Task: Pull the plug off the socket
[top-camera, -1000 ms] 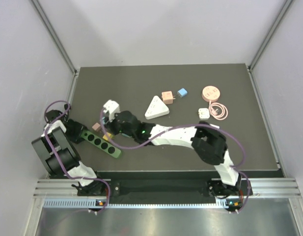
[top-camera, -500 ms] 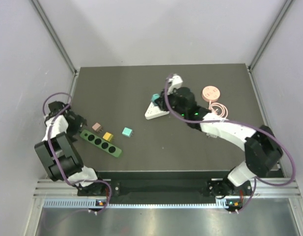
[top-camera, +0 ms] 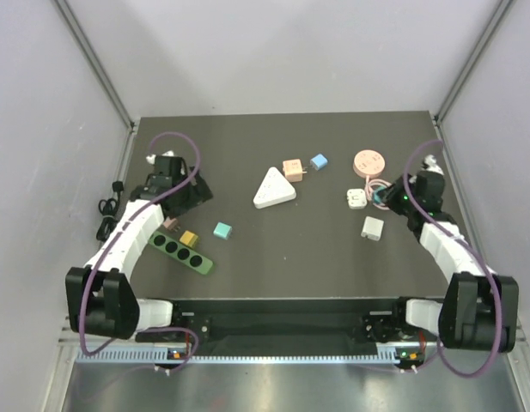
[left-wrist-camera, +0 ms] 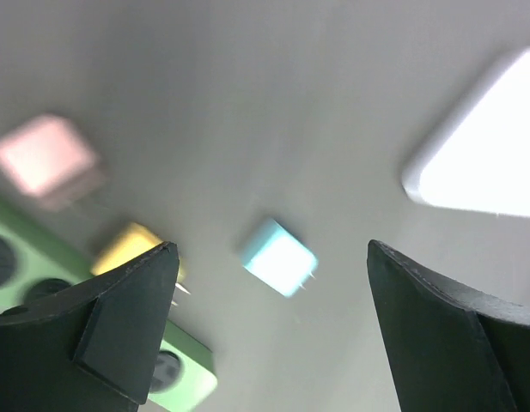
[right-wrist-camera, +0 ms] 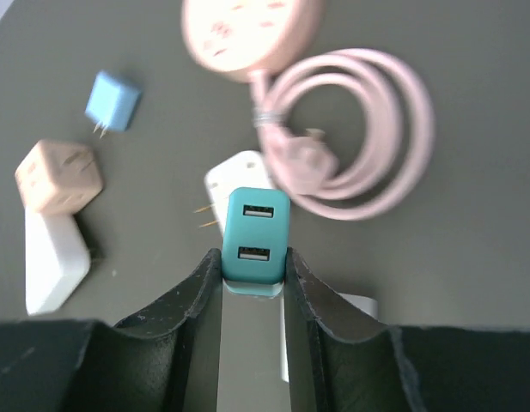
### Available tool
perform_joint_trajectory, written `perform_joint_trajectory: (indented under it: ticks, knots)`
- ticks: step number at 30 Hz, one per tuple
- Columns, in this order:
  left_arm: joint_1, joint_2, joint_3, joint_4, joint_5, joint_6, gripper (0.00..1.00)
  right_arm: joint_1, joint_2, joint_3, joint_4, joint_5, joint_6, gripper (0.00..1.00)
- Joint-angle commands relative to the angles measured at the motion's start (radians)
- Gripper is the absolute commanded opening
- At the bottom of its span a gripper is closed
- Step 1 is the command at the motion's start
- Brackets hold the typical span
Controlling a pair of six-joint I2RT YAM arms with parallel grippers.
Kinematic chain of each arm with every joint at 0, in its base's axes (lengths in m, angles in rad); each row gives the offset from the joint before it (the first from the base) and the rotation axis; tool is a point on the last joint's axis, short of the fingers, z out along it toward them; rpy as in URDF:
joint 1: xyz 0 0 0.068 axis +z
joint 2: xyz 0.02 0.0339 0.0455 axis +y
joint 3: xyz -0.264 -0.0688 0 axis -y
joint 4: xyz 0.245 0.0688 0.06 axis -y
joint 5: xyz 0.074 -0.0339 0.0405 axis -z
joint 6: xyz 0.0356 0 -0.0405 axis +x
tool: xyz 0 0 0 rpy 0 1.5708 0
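Note:
My right gripper (right-wrist-camera: 253,260) is shut on a teal plug (right-wrist-camera: 255,232) with two USB ports, held above the mat at the right. It hangs over a white plug (right-wrist-camera: 239,176) beside the pink coiled cord (right-wrist-camera: 350,137). The white triangular socket (top-camera: 272,189) lies mid-table with no plug in it. My left gripper (left-wrist-camera: 271,257) is open and empty, above a light teal plug (left-wrist-camera: 279,257) lying loose on the mat. The green power strip (top-camera: 177,251) lies at the front left. A yellow plug (top-camera: 189,238) rests against it with its prongs showing, and a pink plug (top-camera: 170,223) lies beside it.
A round pink socket (top-camera: 368,161) sits at the back right. A peach plug (top-camera: 292,168) and a blue plug (top-camera: 319,160) lie behind the triangular socket. Another white plug (top-camera: 372,227) lies front right. Grey walls enclose the mat on three sides.
My right arm has swung from the triangular socket to the right side with the teal plug in its jaws. My left gripper has opened and moved in over the loose plugs.

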Motion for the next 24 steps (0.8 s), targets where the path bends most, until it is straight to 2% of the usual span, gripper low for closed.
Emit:
perform_joint_trajectory:
  ticks: [1, 4, 9, 11, 17, 18, 19, 21, 22, 24]
  knots:
    - [-0.092, -0.059, -0.026, 0.079, 0.019, 0.012, 0.95, -0.103, -0.108, -0.061, 0.001, -0.096, 0.040, 0.00]
    - [-0.204, -0.072, -0.027, 0.100, 0.010, 0.012, 0.95, -0.187, -0.149, -0.128, 0.009, -0.156, 0.036, 0.00]
    - [-0.322, -0.075, -0.012, 0.133, 0.008, 0.032, 0.93, -0.333, -0.151, -0.194, 0.055, -0.217, 0.043, 0.01]
    - [-0.365, -0.078, -0.015, 0.148, 0.026, 0.043, 0.93, -0.385, -0.119, -0.208, 0.105, -0.277, 0.060, 0.08]
    - [-0.421, -0.136, -0.124, 0.274, 0.157, 0.062, 0.93, -0.453, -0.016, -0.227, 0.194, -0.339, 0.085, 0.15]
    - [-0.424, -0.142, -0.132, 0.283, 0.175, 0.065, 0.93, -0.456, -0.011, -0.221, 0.190, -0.336, 0.082, 0.19]
    - [-0.428, -0.147, -0.135, 0.286, 0.209, 0.069, 0.93, -0.458, -0.007, -0.216, 0.187, -0.333, 0.073, 0.32]
    - [-0.428, -0.160, -0.138, 0.281, 0.227, 0.089, 0.93, -0.458, -0.008, -0.205, 0.166, -0.314, 0.056, 0.43]
    - [-0.430, -0.167, -0.139, 0.280, 0.232, 0.095, 0.93, -0.458, -0.011, -0.202, 0.135, -0.294, 0.039, 0.58]
    - [-0.430, -0.183, -0.141, 0.275, 0.240, 0.120, 0.93, -0.458, -0.021, -0.175, 0.078, -0.264, 0.008, 0.73]
